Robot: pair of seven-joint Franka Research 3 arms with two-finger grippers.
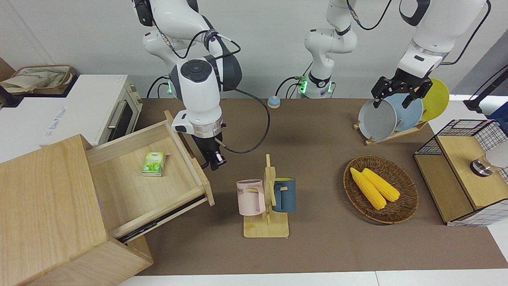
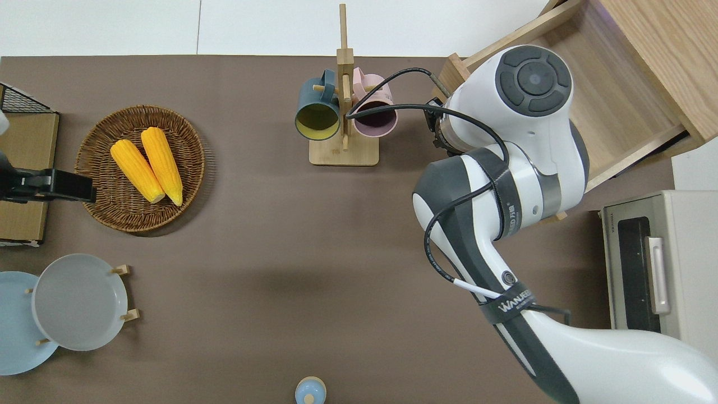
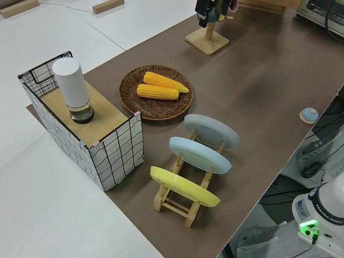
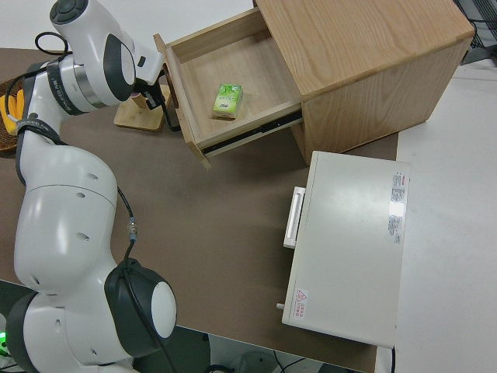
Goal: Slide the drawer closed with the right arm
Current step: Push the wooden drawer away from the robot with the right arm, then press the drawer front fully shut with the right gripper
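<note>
One drawer (image 1: pixel 147 174) stands mostly open at the right arm's end of the desk (image 1: pixel 317 131), holding a green packet (image 1: pixel 153 163). The right tool (image 1: pixel 212 159) presses its front by the handle; I cannot tell its finger state. An off-centre push could skew and jam the drawer.

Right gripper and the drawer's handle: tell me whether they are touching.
Touching. In the front view the right gripper lies against the black handle on the drawer front, no gap showing; the right side view agrees.

The drawer (image 1: pixel 158 190) looks like pale matt wood with a black, seemingly metal handle (image 4: pixel 168 116), beside the glossy white-shelled right arm (image 1: pixel 198 85).
</note>
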